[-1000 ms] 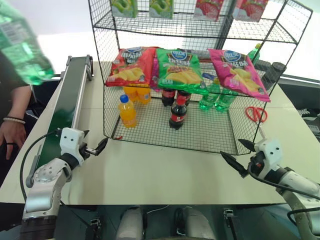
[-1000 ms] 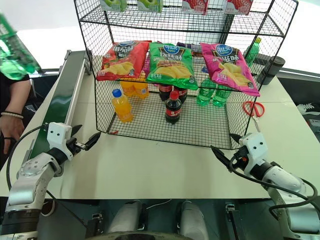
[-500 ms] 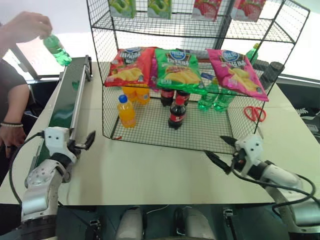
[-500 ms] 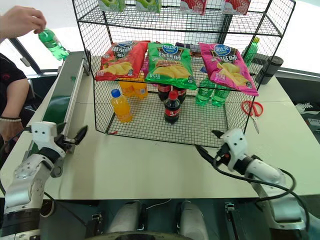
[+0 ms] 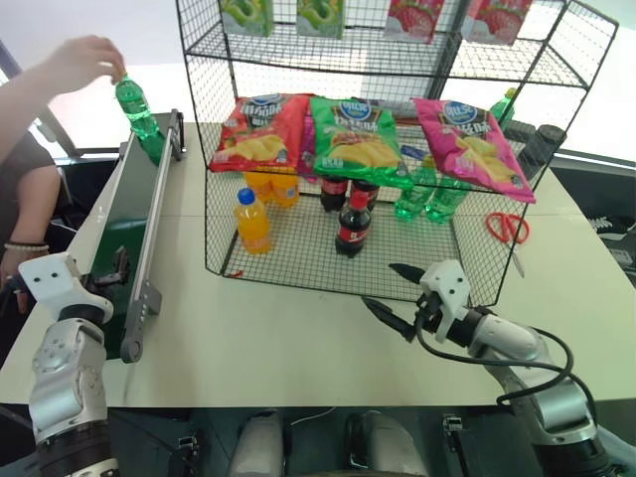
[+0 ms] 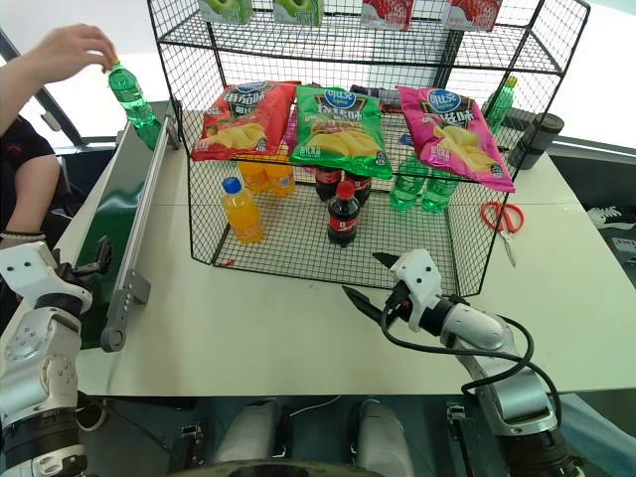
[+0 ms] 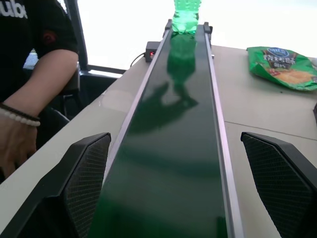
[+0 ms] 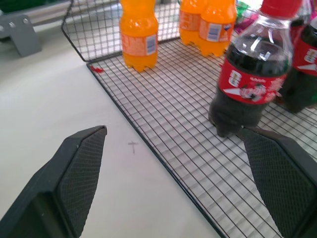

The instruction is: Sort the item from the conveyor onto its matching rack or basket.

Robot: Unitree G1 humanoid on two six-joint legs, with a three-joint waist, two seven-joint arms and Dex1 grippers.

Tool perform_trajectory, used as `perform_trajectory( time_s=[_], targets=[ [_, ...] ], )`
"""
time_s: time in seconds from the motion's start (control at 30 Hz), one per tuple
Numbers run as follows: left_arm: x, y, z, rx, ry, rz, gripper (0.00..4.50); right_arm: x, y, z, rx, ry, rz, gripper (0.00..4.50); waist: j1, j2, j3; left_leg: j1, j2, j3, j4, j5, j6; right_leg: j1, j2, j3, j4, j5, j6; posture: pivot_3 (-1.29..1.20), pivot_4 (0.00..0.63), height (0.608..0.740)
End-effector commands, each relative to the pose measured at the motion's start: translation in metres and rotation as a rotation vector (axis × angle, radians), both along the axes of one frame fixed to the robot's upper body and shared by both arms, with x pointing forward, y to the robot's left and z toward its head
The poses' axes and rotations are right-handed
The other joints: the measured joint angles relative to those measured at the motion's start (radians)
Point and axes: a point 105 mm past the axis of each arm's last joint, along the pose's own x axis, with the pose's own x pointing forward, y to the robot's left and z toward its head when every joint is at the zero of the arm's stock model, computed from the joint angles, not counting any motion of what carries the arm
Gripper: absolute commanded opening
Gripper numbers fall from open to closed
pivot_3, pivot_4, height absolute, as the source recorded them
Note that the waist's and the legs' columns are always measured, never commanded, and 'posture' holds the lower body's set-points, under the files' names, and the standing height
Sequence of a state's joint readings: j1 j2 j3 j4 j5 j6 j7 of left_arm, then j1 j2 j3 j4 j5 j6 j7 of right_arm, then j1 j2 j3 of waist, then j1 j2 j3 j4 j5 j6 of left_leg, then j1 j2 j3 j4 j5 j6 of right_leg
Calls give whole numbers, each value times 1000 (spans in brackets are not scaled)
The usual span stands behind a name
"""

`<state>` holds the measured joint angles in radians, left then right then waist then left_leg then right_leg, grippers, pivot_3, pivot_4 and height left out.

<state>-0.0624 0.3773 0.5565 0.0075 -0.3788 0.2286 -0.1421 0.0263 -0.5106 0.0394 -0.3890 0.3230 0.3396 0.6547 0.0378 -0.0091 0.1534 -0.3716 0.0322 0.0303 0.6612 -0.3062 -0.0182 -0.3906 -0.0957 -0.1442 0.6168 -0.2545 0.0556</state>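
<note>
The green bottle [image 5: 137, 107] stands upright on the far end of the conveyor [image 5: 127, 224], with a person's hand [image 5: 84, 62] gripping its top so the cap is hidden. In the left wrist view the bottle [image 7: 187, 15] shows at the far end of the dark green belt [image 7: 173, 148]. My left gripper [image 5: 111, 270] hovers open over the belt's near end, pointing along it with nothing between its fingers. My right gripper [image 5: 393, 294] is open and empty in front of the black wire rack [image 5: 298, 281], just off its bottom shelf.
On the rack's bottom shelf stand orange-drink bottles [image 5: 252, 222], cola bottles [image 8: 252, 69] and green bottles [image 5: 422, 199]. Chip bags [image 5: 358, 139] lie on the tier above. Red scissors [image 5: 509, 227] and a dark cup [image 5: 545, 147] lie to the rack's right. The person's other arm [image 7: 29, 109] rests beside the conveyor.
The person brought the green bottle down onto the conveyor's far end. My left gripper swung left over the belt's near end. My right gripper moved left along the rack's front.
</note>
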Motion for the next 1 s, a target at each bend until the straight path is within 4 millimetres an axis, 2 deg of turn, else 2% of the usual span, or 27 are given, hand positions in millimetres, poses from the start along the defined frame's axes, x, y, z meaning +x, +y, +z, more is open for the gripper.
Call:
perform_trajectory(
  time_s=[0.03, 1.0],
  targets=[
    [-1, 6, 13, 50, -37, 15, 4500, 1, 4, 8, 8, -41, 7, 4482, 0, 0, 0, 0, 0, 0, 0, 0, 0, 0, 0, 0, 0, 0, 0, 0, 150, 735],
    [5, -2, 8, 50, -30, -10, 4500, 3, 10, 6, 15, -43, 11, 4482, 0, 0, 0, 0, 0, 0, 0, 0, 0, 0, 0, 0, 0, 0, 0, 0, 150, 735]
  ],
)
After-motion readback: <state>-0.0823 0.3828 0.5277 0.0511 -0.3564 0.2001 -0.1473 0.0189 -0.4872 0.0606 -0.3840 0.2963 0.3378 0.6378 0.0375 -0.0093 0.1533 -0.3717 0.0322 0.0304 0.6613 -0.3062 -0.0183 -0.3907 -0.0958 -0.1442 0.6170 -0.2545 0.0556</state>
